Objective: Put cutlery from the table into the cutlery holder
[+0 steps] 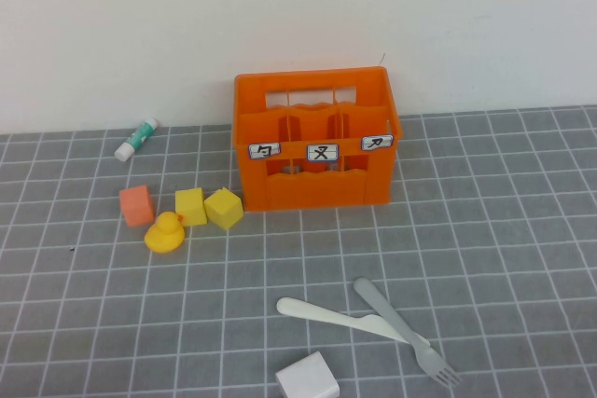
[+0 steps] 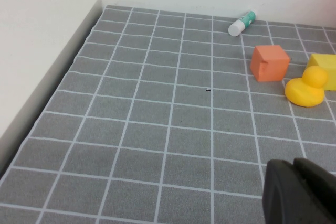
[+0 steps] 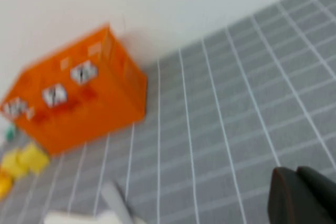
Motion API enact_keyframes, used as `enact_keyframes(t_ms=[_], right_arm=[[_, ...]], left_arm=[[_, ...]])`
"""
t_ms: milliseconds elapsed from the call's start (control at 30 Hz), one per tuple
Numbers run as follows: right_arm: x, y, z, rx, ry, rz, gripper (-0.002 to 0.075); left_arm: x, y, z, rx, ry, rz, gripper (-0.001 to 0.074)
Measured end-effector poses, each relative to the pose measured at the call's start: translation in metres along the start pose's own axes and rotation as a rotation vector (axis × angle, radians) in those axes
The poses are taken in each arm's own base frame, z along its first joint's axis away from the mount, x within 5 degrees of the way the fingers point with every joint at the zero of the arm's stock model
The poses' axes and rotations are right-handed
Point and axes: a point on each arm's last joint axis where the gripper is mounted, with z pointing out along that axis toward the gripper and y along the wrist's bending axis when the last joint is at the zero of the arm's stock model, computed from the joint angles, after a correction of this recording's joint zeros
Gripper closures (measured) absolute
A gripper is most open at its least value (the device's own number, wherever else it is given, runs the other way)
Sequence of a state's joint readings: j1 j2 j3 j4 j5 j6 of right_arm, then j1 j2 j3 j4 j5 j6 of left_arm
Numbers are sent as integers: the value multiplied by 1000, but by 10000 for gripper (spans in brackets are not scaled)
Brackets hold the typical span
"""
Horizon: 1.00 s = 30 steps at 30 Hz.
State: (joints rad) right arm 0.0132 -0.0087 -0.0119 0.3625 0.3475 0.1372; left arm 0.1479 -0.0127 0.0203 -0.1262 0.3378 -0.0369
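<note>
The orange cutlery holder point(image 1: 317, 142) stands at the back of the grey tiled table point(image 1: 504, 230), near the wall; it also shows in the right wrist view point(image 3: 79, 103). The grey fork point(image 1: 401, 326) and the cream-white knife point(image 1: 336, 316) lie crossed on the table in front of it, towards the near edge. Neither arm shows in the high view. My left gripper point(image 2: 294, 187) hangs over bare tiles at the table's left, fingers together and empty. My right gripper point(image 3: 298, 192) is above bare tiles right of the crate, fingers together and empty. The fork handle point(image 3: 116, 200) shows blurred.
A white block point(image 1: 307, 379) sits at the near edge beside the knife. An orange cube point(image 1: 136, 204), two yellow cubes point(image 1: 190, 205), point(image 1: 224, 208) and a yellow duck point(image 1: 165, 232) lie left of the crate. A white-and-green tube point(image 1: 137, 139) lies by the wall.
</note>
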Motion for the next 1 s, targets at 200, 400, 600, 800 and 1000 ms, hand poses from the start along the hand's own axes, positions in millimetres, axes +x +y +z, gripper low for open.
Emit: enact_keyframes(t_ms=[200, 400, 600, 800, 1000], right_arm=[[-26, 19, -4, 26, 192, -156, 729], [-76, 51, 4, -28, 474, -487, 729], [-122, 75, 29, -123, 743, -669, 729], [-154, 88, 73, -180, 868, -693, 729], [-155, 103, 121, -255, 991, -737, 729]], left_arm=[[0, 0, 0, 0, 0, 0, 736], [0, 0, 0, 0, 0, 0, 736], [0, 0, 0, 0, 0, 0, 736], [0, 0, 0, 0, 0, 0, 736], [0, 0, 0, 0, 0, 0, 736]])
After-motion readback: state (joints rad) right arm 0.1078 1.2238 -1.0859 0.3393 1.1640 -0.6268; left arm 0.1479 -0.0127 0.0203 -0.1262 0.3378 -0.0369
